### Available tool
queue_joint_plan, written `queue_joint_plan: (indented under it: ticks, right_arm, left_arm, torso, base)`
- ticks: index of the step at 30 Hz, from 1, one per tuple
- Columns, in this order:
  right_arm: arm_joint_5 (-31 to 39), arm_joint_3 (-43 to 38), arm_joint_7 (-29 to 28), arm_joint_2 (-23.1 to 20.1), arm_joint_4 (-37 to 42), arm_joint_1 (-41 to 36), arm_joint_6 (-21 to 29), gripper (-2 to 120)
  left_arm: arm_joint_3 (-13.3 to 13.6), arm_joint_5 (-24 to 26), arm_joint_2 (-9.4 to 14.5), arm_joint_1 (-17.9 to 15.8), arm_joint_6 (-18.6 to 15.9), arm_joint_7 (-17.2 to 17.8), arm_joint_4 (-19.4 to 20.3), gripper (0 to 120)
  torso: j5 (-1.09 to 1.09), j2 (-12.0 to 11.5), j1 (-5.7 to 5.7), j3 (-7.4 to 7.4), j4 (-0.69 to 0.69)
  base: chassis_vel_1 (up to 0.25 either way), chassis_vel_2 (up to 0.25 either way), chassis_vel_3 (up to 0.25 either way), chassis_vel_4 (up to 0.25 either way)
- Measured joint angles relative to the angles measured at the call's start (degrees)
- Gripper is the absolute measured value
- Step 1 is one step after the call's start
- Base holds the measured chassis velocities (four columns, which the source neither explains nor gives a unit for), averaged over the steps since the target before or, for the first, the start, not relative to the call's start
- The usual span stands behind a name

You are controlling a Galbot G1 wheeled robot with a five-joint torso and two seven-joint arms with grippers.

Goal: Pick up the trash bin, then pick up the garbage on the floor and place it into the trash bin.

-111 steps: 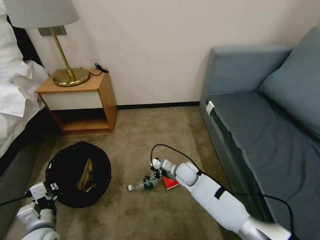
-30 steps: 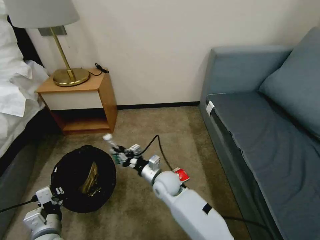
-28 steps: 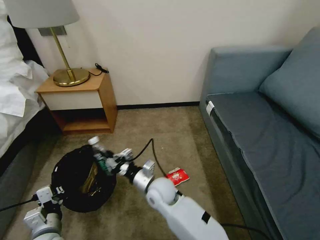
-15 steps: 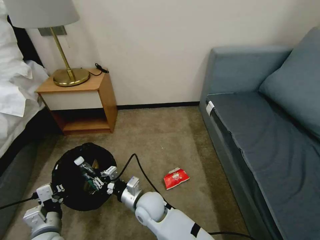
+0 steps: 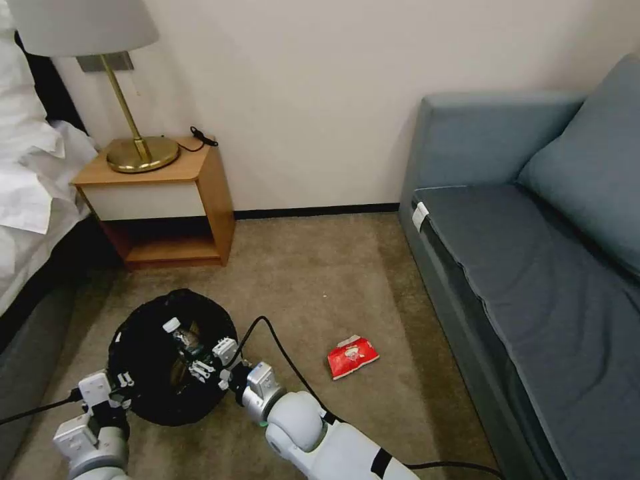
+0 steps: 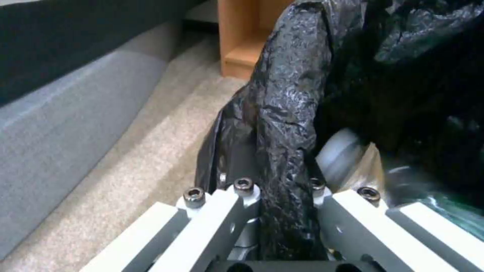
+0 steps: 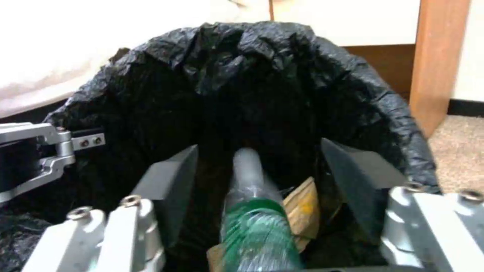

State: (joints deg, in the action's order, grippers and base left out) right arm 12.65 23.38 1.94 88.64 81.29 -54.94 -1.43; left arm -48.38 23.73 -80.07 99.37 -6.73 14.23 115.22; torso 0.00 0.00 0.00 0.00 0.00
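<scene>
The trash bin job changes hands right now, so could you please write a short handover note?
Left gripper: shut on the trash bin rim, holding it by the nightstand.
Right gripper: open over the bin mouth, the bottle between its fingers, apparently released.
Done: bottle inside the bin with tan and gold-brown litter.
Left: red snack packet lies on the carpet toward the sofa.
</scene>
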Motion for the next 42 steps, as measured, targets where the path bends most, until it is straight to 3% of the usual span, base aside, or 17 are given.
queue_joint_plan:
  ticks: [7, 10, 22, 26, 31, 42]
  right_arm:
    - [-1.1, -1.4, -0.1, -0.6, 0.1, 0.0, -1.1, 93]
    - [-7.4, -4.0, -1.1, -2.4, 1.1, -0.1, -0.2, 99]
    - [-29.9, -16.5, 5.5, -9.0, -1.3, -1.9, 2.4, 100]
    - [-39.2, -21.2, 9.7, -10.5, -1.0, -2.9, 10.3, 100]
    - [-42.2, -24.2, 13.8, -11.4, -1.8, -3.3, 15.4, 100]
    - [-43.0, -26.3, 17.4, -11.1, -9.6, -1.5, 15.1, 100]
  left_arm:
    - [-0.2, 0.2, 0.3, -0.4, 0.0, 0.1, -0.5, 3]
    - [-0.4, 0.4, 0.7, -0.6, 0.1, 0.1, -0.8, 3]
    - [-0.3, 0.6, 1.2, -1.6, 0.0, 0.4, -1.6, 3]
    - [-0.1, 1.5, 1.2, -2.3, -0.1, 0.8, -1.6, 3]
    - [-0.1, 2.2, 1.1, -2.4, -0.1, 1.1, -1.8, 3]
    - [-0.2, 4.3, 1.1, -2.1, 0.0, 1.4, -1.8, 3]
  torso:
    - [0.00, 0.0, 0.00, 0.00, 0.01]
    - [0.01, 0.0, 0.00, 0.00, 0.01]
    - [0.02, 0.0, 0.00, 0.01, 0.00]
    - [0.02, 0.0, 0.00, 0.01, -0.01]
    - [0.02, 0.0, 0.00, 0.00, 0.00]
    - [0.00, 0.0, 0.00, 0.00, 0.00]
  base:
    - [0.000, 0.000, 0.000, 0.000]
    - [0.000, 0.000, 0.000, 0.000]
    - [0.000, 0.000, 0.000, 0.000]
    - [0.000, 0.000, 0.000, 0.000]
    - [0.000, 0.000, 0.000, 0.000]
    - [0.000, 0.000, 0.000, 0.000]
